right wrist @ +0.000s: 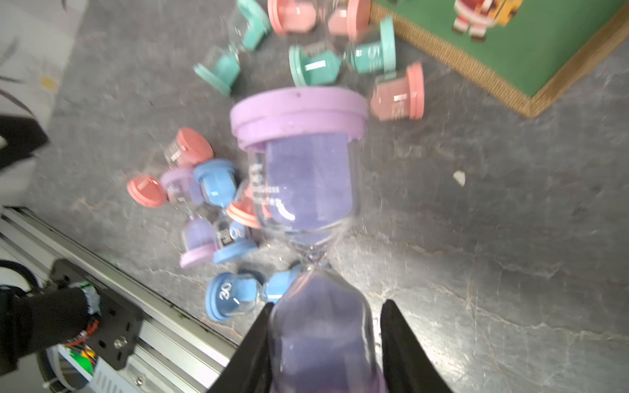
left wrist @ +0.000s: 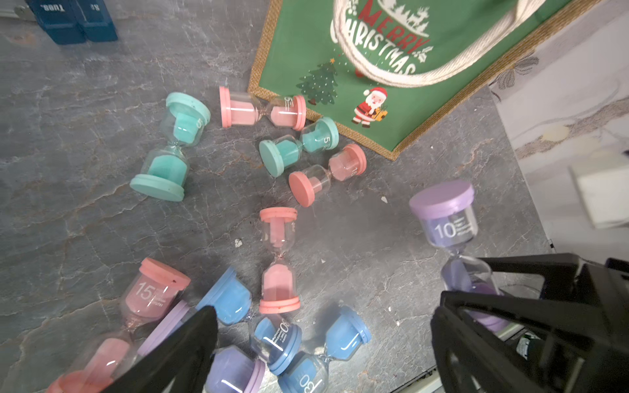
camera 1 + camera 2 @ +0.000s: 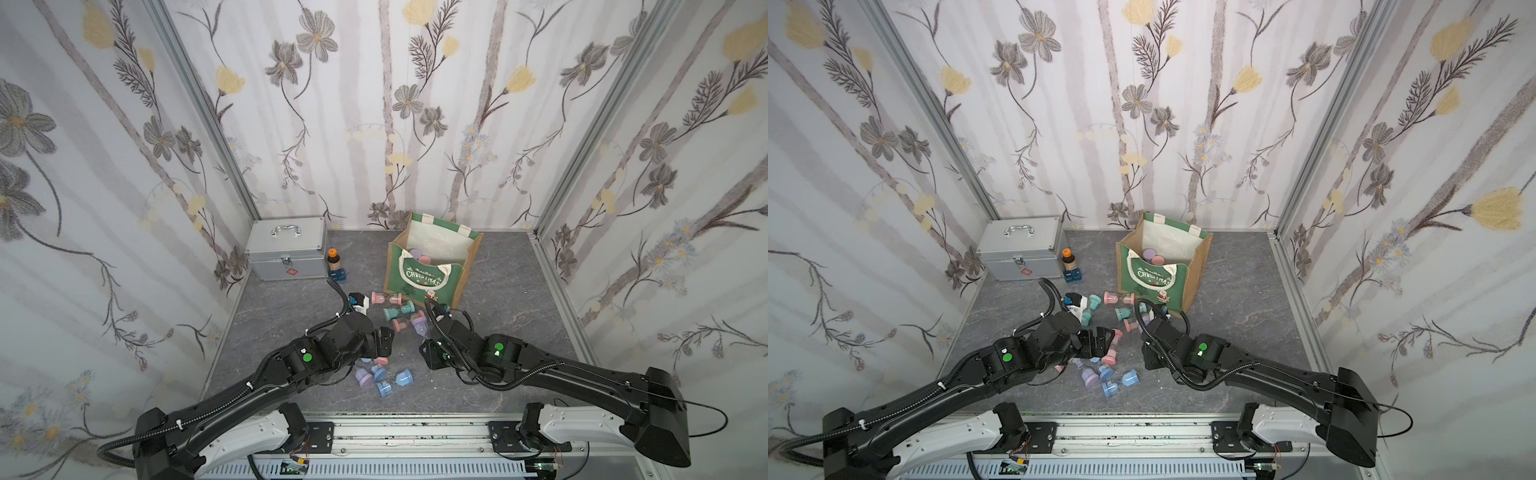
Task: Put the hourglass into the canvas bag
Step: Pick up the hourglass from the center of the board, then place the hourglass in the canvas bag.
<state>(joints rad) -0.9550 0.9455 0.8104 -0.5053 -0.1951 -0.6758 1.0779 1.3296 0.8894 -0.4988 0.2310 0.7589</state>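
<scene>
Clamping the lower bulb of the lilac-capped glass hourglass [image 1: 306, 177], the right pincer [image 1: 326, 306] holds it, seemingly lifted, above the middle of the grey marbled counter [image 3: 519, 299]. It is just in front of the boxy green canvas bag with jute sides [image 3: 432, 282], which stands open-mouthed toward the back edge. Gripping one end leaves the other cap free, likely so it can lead over the rim. The left pincer [image 2: 323, 303] hangs with jaws wide apart over the loose pastel hourglasses [image 3: 382, 374] near the front edge, probably poised for another.
</scene>
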